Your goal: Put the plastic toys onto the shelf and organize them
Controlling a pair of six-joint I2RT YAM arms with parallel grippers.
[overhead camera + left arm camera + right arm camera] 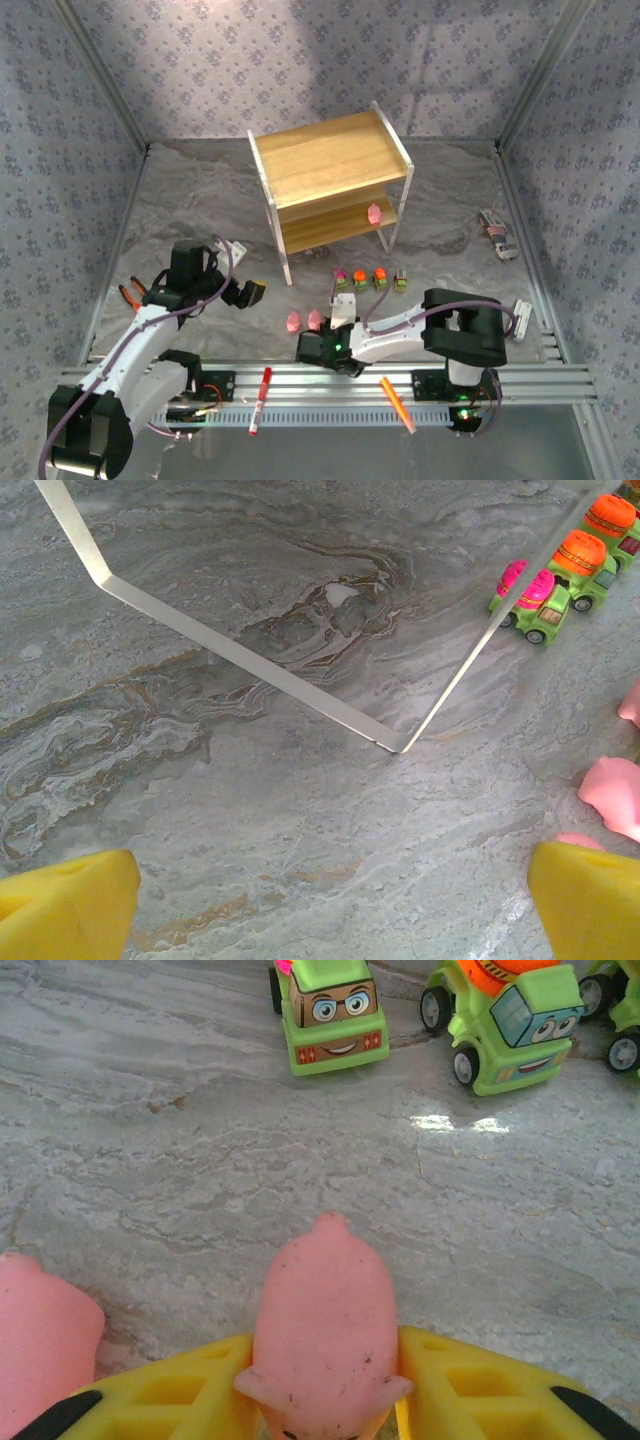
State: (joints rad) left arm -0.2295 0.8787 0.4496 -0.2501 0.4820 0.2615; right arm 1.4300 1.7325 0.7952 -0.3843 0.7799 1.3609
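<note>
The shelf (pixel 330 160) stands at the table's back centre, with one pink figure (pixel 375 213) on its lower board. Several green trucks (pixel 370 280) stand in a row in front of it. My right gripper (pixel 318 330) is closing on a pink figure (pixel 325 1320), the yellow fingers (pixel 470 1380) at both its sides on the table. A second pink figure (pixel 40 1340) lies just to its left. My left gripper (pixel 245 292) is open over bare table, its yellow fingertips (pixel 70 905) far apart. Trucks (pixel 535 595) and pink figures (pixel 612 795) lie to its right.
Orange-handled pliers (pixel 130 293) lie at the left edge. A red marker (pixel 258 400) and an orange marker (pixel 398 403) rest on the front rail. A small striped object (pixel 497 235) lies at the right. The shelf's white frame (pixel 230 650) crosses the left wrist view.
</note>
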